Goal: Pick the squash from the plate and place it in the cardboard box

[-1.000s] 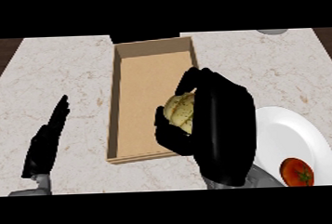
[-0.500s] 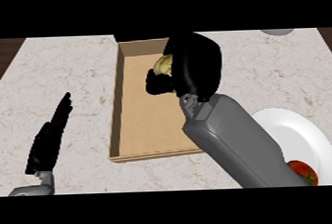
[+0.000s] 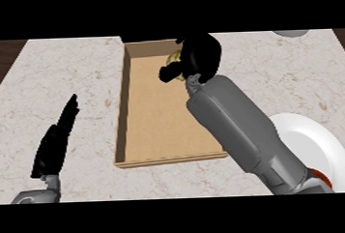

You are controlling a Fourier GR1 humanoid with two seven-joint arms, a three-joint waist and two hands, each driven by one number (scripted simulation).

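While the right hand point(image 3: 197, 57) curls round the squash point(image 3: 176, 58) over the cardboard box's point(image 3: 148, 109) far end | best lower it further beneath the palm, then uncurl | plate point(image 3: 304, 133) back beside its forearm | left hand point(image 3: 56, 142) rests straight-fingered, well apart.

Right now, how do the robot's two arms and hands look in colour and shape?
Both hands are black. The right hand sits on a thick, smooth grey forearm with a rounded casing. The left hand is slim, with a small grey wrist piece below. No cables or markings show.
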